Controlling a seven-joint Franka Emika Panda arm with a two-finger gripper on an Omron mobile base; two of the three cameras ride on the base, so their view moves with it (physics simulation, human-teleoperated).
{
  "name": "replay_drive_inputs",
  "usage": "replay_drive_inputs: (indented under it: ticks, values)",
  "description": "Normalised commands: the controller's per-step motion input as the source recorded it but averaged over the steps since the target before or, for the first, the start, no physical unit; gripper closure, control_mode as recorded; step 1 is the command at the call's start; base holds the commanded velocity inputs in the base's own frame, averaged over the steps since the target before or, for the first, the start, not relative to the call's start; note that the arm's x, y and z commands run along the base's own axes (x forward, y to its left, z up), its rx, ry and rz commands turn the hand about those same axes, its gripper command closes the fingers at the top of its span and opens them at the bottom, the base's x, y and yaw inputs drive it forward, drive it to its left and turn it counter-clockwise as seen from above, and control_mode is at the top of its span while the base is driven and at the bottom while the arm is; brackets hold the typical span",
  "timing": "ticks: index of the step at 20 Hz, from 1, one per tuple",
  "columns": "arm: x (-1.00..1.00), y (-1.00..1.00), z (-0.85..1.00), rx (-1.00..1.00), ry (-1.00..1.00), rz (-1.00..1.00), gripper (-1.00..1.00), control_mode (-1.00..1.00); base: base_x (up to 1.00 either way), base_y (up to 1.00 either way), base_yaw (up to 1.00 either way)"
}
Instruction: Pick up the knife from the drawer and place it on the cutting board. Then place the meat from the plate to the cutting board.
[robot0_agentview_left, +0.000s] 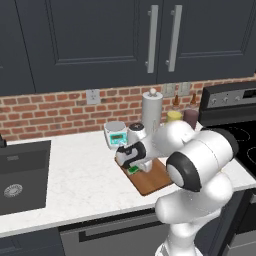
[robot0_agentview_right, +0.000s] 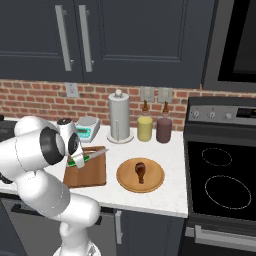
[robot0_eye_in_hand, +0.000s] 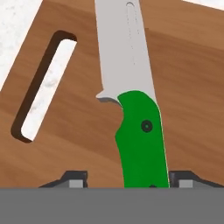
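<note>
The knife (robot0_eye_in_hand: 141, 140), green-handled with a grey blade, lies on the brown cutting board (robot0_eye_in_hand: 192, 87), its blade running past the board's hand slot. My gripper (robot0_eye_in_hand: 129, 179) is open and straddles the handle's end, with a gap at the left fingertip (robot0_eye_in_hand: 75, 179). From the base, the gripper (robot0_agentview_left: 134, 167) hangs low over the board (robot0_agentview_left: 152, 182) with the knife (robot0_agentview_left: 133, 170) under it. The knife (robot0_agentview_right: 84, 158) also lies across the board (robot0_agentview_right: 89, 176) in the right base view. The meat (robot0_agentview_right: 140, 171) rests on the round plate (robot0_agentview_right: 156, 181) to the board's right. The drawer is out of view.
Behind the board stand a small scale (robot0_agentview_left: 115, 134), a paper towel roll (robot0_agentview_right: 119, 120) and two jars (robot0_agentview_right: 145, 128). A sink (robot0_agentview_left: 22, 175) lies at the left and a stove (robot0_agentview_right: 222, 180) at the right. My arm's elbow (robot0_agentview_left: 200, 160) bulges over the counter's front edge.
</note>
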Motion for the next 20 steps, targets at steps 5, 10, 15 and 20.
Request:
replay_drive_inputs:
  ticks: [5,10,15,20]
  values:
    - [0.15,0.21,-0.04,0.00,0.00,0.00,-1.00,-1.00,0.00,0.00,0.00]
    - [-0.36,-0.17,0.36,0.00,-0.13,0.00,-1.00,-1.00,0.00,0.00,0.00]
    - [-0.66,-0.24,0.58,0.00,-0.16,0.00,-1.00,-1.00,0.00,0.00,0.00]
    - [-0.57,-0.41,0.49,0.00,-0.08,0.00,-1.00,-1.00,0.00,0.00,0.00]
